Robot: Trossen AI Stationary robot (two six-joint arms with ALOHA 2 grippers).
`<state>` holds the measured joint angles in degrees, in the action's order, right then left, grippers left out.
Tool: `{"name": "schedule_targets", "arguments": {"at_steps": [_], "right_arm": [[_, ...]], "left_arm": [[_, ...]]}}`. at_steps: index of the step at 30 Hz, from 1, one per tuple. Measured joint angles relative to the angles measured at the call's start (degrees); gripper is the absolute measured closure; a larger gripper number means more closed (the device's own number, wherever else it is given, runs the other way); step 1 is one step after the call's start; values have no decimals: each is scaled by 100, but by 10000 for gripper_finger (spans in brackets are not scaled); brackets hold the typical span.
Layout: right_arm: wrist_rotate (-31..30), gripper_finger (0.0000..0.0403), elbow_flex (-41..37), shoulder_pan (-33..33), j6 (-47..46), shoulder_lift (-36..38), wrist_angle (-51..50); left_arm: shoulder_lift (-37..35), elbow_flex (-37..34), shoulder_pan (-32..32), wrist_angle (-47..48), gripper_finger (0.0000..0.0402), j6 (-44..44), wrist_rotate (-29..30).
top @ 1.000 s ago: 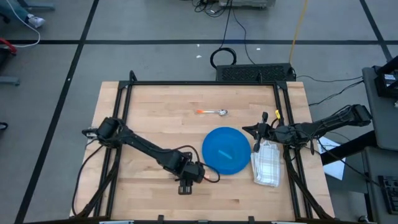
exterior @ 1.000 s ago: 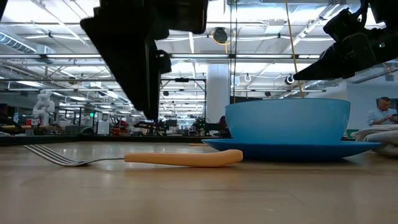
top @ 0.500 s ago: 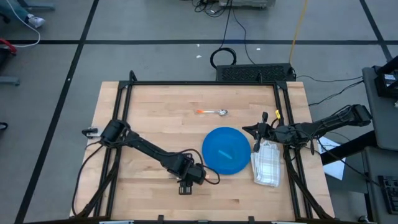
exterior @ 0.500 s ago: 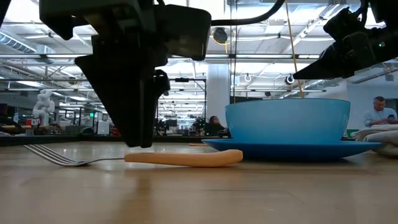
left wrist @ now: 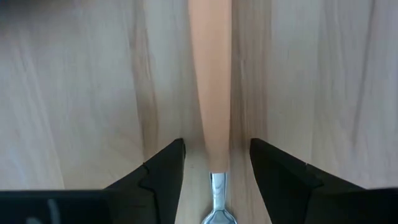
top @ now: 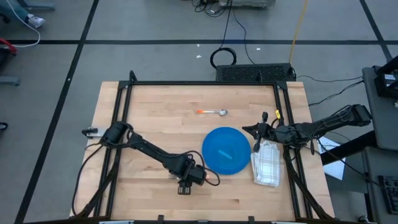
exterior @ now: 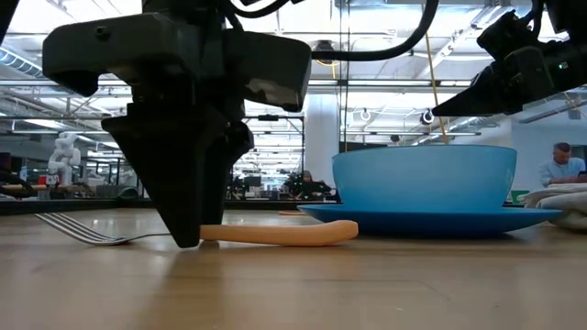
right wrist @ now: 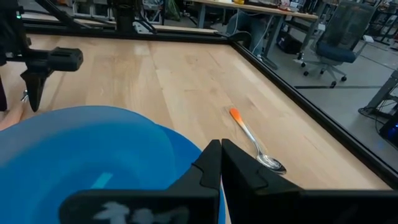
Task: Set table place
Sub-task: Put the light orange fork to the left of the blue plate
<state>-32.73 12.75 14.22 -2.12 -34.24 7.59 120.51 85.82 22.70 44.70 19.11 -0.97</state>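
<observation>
The left gripper [top: 185, 182] is down at the table [top: 161, 112] near its front edge, just left of the blue plate [top: 226, 151]. Its two fingers [left wrist: 163, 171] stand apart, one on each side of the fork [exterior: 266, 234], whose peach handle runs straight through the gap between them in the left wrist view. From the low view the tips reach the wood right where the handle meets the metal neck; I cannot tell whether they touch the fork.

A blue bowl [exterior: 424, 176] sits on the plate. The right gripper [top: 256, 132] hangs at the plate's right rim, fingers pressed together, beside a folded checked cloth [top: 266, 165]. An orange-handled spoon [top: 212, 112] lies farther back on the table, well apart from both arms.
</observation>
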Motion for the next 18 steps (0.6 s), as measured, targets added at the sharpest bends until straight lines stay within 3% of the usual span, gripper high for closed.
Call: {"name": "schedule_targets", "arguments": {"at_steps": [5,15,18], "right_arm": [[0,403,0,0,-1,-2,-6],[0,403,0,2,-17,-2,-4],[0,403,0,0,-19,-2,-4]], "left_arm": [[4,0,0,22,222,-322,33],[7,0,-29,30,367,-581,76],[7,0,-20,44,374,-753,-2]]}}
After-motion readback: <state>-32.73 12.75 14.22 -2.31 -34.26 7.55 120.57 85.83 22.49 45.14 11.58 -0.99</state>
